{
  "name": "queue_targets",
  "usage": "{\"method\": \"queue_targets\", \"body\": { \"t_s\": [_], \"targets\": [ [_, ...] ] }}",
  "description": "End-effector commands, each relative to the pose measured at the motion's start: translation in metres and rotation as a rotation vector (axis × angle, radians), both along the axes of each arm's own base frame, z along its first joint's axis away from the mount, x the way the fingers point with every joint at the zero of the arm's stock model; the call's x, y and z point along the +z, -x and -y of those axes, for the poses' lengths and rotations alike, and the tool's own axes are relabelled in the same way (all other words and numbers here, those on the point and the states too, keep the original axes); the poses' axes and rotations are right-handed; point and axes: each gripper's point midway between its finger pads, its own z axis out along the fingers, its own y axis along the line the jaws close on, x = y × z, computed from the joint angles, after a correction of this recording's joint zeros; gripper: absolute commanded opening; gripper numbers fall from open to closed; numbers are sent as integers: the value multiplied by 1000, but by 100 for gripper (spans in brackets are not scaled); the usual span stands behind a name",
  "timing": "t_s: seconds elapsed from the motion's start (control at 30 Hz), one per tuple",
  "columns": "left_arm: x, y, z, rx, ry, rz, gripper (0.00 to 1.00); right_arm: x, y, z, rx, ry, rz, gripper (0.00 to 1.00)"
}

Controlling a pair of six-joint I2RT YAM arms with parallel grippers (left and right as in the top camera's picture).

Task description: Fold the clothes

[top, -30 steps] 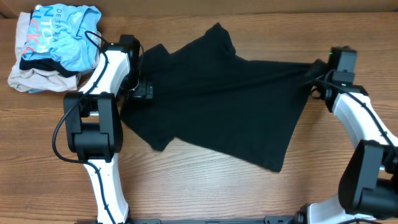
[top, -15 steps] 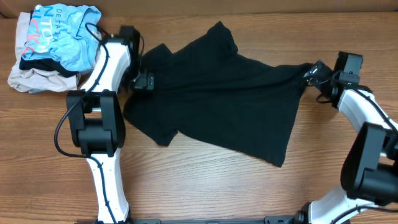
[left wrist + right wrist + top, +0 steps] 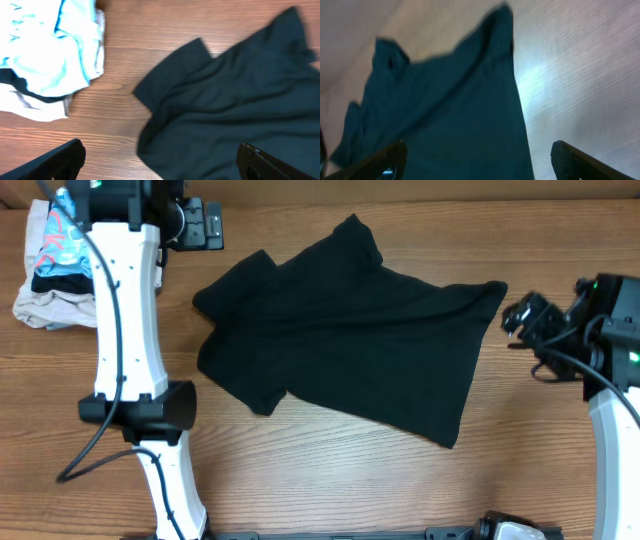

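Both grippers stand wide open and empty, the left gripper (image 3: 203, 226) up by the pile of other clothes (image 3: 55, 275), the right gripper (image 3: 520, 315) just beside the black T-shirt (image 3: 350, 345). It lies skewed on the table (image 3: 330, 480), seemingly bunched at one edge. A pinch there could catch two layers and fold crooked.

We cannot read a whole word anywhere. In the overhead view, the light blue shirt (image 3: 62, 235) shows pink letters running along the cloth. They are cut off by the left arm (image 3: 125, 310), and we cannot tell which letters they are. In the left wrist view, the light blue shirt (image 3: 50, 50) carries a few pale letter strokes near the upper left corner, too blurred to spell out.
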Motion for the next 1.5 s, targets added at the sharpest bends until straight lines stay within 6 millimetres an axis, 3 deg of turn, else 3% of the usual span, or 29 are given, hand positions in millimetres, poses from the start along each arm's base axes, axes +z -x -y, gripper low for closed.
{"method": "queue_targets", "body": {
  "t_s": [0.0,0.23,0.3,0.47,0.57,0.77,0.93,1.17,1.47],
  "targets": [
    [5,10,25,2,115,-12,100,-10,19,-18,41,-46,-89,95],
    [-30,43,43,-22,80,-185,100,-39,45,-50,130,-61,-226,92],
    [-46,62,44,8,50,-264,100,-50,51,-56,144,-68,-256,92],
    [-80,109,49,20,16,-432,87,-82,63,-58,115,-86,-321,92],
    [-102,133,51,30,-1,-502,85,-95,65,-59,115,-86,-329,92],
    [-140,174,50,121,32,-517,83,-100,62,-57,115,-80,-321,93],
    [-177,202,66,97,156,-481,77,-101,57,-54,107,-59,-308,93],
    [-249,216,75,30,151,-462,76,-105,53,-52,107,-54,-311,93],
    [-287,203,66,18,60,-435,77,-115,51,-52,105,-54,-340,93]
  ]
}}
